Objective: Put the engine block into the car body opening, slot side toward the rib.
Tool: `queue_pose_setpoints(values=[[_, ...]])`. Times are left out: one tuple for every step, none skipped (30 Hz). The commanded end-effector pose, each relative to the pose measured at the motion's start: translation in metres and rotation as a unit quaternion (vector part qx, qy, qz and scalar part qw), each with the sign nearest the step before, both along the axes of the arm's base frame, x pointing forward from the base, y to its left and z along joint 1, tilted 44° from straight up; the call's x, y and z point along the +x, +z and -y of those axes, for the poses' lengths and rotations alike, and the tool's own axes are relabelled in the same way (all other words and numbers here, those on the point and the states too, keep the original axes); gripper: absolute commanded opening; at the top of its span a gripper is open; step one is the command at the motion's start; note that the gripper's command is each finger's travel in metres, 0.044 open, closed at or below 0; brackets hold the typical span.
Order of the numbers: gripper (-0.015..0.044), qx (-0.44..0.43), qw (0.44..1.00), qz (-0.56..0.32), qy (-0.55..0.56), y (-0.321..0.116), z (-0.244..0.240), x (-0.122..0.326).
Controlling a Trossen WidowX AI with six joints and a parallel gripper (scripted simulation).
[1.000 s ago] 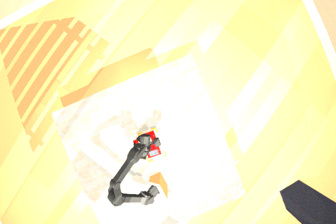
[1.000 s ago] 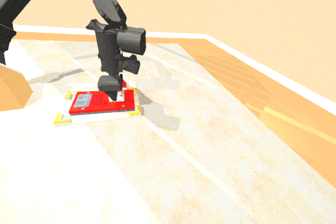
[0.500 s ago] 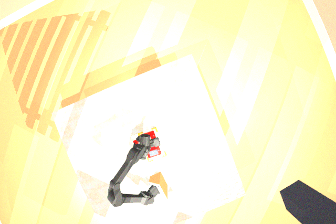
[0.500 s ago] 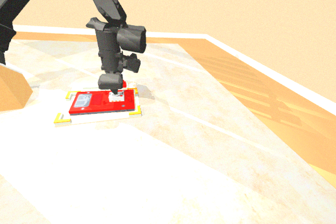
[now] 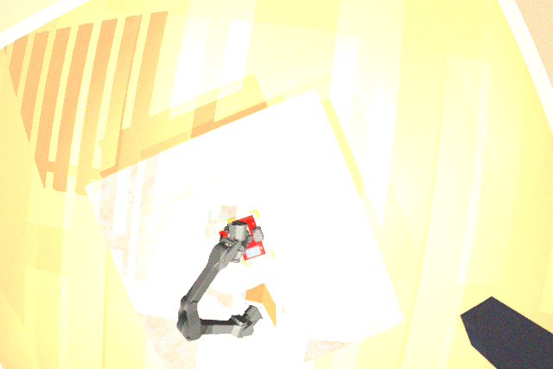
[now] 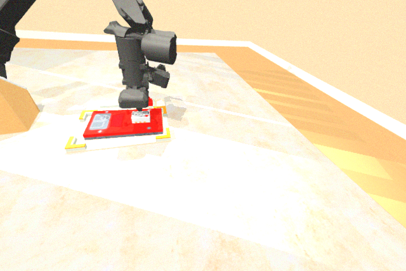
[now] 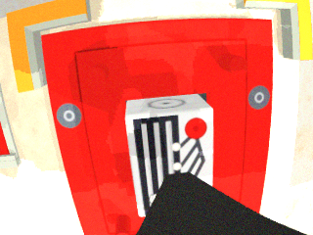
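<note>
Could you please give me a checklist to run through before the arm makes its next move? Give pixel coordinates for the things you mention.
1. Engine block (image 6: 141, 117) (image 7: 168, 142) in the car body's (image 5: 253, 220) (image 6: 114, 128) (image 7: 103, 69) opening: ok, it stands in it.
2. Block all the way down: cannot tell; it rises above the red top, and its base is hidden.
3. Slot side toward the rib: cannot tell; no rib shows.
4. Gripper (image 6: 139, 109) (image 7: 178, 183) holding nothing: ok, it is shut with nothing between the fingers.
5. Gripper away from the block: not ok, the fingertips are right at it.
6. Car body within the yellow corner brackets (image 6: 75, 146) (image 7: 303, 34): ok.

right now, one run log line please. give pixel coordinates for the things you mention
jaws: shut, empty | engine block (image 6: 141, 117) (image 7: 168, 157): in red car body (image 6: 121, 127) (image 7: 240, 196), top sticking up | full seating: cannot tell
</note>
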State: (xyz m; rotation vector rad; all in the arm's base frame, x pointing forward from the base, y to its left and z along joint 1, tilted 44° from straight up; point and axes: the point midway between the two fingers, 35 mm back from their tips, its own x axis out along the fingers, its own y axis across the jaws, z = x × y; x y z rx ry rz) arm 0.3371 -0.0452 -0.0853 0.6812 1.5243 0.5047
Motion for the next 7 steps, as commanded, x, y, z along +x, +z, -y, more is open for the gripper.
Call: queue_pose_setpoints(values=[[0.0000,-0.001,1.000,0.000,0.002,0.0001,0.0003,-0.0005],[0.0000,-0.001,1.000,0.000,0.002,0.0001,0.0003,-0.0005],[0.0000,-0.001,1.000,0.000,0.002,0.0001,0.0003,-0.0005],[0.0000,-0.001,1.000,0.000,0.002,0.0001,0.0003,-0.0005],[0.0000,-0.001,1.000,0.000,0.002,0.0001,0.0003,-0.0005],[0.0000,-0.001,1.000,0.000,0.002,0.0001,0.0003,-0.0005],[0.0026,-0.001,1.000,0.000,0.002,0.0001,0.0003,-0.0005]])
